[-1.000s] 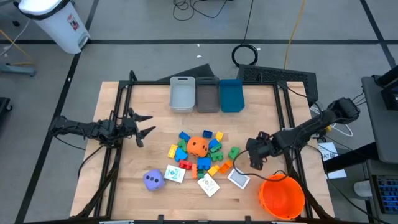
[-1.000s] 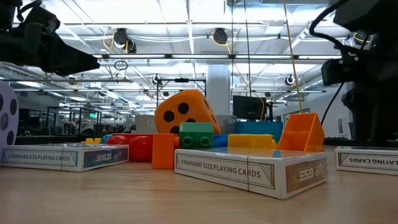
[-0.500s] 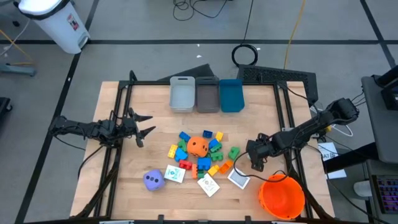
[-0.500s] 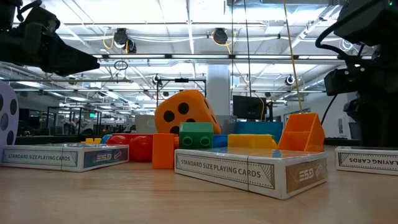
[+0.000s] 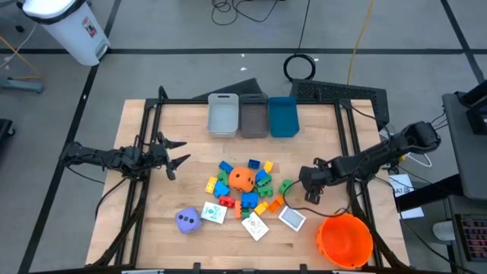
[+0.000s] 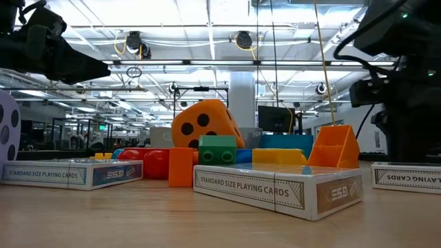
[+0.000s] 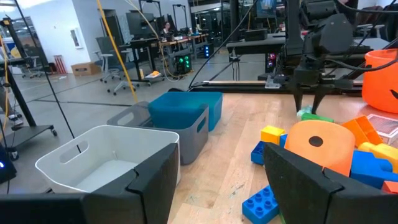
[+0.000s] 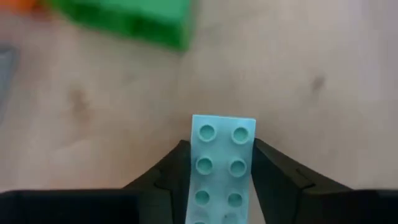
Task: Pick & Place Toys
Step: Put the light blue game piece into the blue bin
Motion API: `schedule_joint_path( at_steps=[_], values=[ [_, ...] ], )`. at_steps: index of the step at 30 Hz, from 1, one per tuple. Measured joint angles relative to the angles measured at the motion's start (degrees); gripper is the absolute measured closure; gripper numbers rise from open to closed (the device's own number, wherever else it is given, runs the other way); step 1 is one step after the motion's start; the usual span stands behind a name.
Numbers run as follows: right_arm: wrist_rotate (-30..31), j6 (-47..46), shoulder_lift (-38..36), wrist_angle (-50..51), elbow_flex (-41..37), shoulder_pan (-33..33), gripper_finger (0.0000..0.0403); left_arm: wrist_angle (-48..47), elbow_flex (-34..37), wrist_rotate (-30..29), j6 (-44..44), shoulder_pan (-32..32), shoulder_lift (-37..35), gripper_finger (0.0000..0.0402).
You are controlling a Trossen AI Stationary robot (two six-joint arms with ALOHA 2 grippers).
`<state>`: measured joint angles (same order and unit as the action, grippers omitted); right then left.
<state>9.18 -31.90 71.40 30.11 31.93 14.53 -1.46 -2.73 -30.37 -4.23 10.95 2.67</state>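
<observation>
The toys lie in a heap mid-table: coloured plastic blocks around an orange die (image 5: 242, 179), a purple die (image 5: 188, 220) and white cards (image 5: 256, 226) nearer the front. My right gripper (image 5: 308, 190) stands just right of the heap, beside a green block (image 5: 286, 186), and is shut on a pale teal studded brick (image 8: 222, 162). My left gripper (image 5: 176, 152) is open and empty at the table's left, its fingers pointing toward the heap (image 7: 323, 146). My right gripper pinches the pale teal brick by its two long sides (image 8: 198, 163) between its two fingers (image 8: 174, 168). The fingers lie along the brick, whose studded face is toward the wrist camera. Its free end sticks out past the fingertips. Whether it touches the table I cannot tell.
Three bins stand at the far edge: light grey (image 5: 223, 116), dark grey (image 5: 254, 116), blue (image 5: 283, 116). A big orange bucket (image 5: 345, 240) stands at the front right, close to my right arm. Bare wood lies left of the heap.
My right gripper has shifted a little toward the far edge and the toy heap, and has closed on the brick.
</observation>
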Motion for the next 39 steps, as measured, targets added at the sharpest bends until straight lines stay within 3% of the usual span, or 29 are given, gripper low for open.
schedule_joint_path(
  at_steps=[8, 15, 24, 30, 39],
  values=[
    [0.8, 4.36, -3.54, -0.04, 1.7, -5.43, 0.0252, 0.0, 0.01, 0.0, 0.0, -0.01, -0.01, 0.016],
    [0.58, 8.88, -7.74, -1.37, 4.2, -10.59, 0.0271, -0.01, 0.01, 0.0, 0.0, 0.0, 0.0, 0.016],
    [3.05, 21.75, -9.81, -22.52, 4.23, -17.71, 0.0265, 0.01, 0.0, 0.0, 0.0, 0.01, -0.01, 0.016],
    [2.51, 27.61, -8.4, -33.83, 4.62, -28.77, 0.0261, 0.0, 0.0, 0.0, 0.0, 0.0, 0.01, 0.016],
    [-7.98, 27.47, 3.67, -34.23, 13.02, -47.72, 0.0266, 0.01, 0.0, 0.02, 0.0, -0.01, 0.01, 0.016]
  ],
)
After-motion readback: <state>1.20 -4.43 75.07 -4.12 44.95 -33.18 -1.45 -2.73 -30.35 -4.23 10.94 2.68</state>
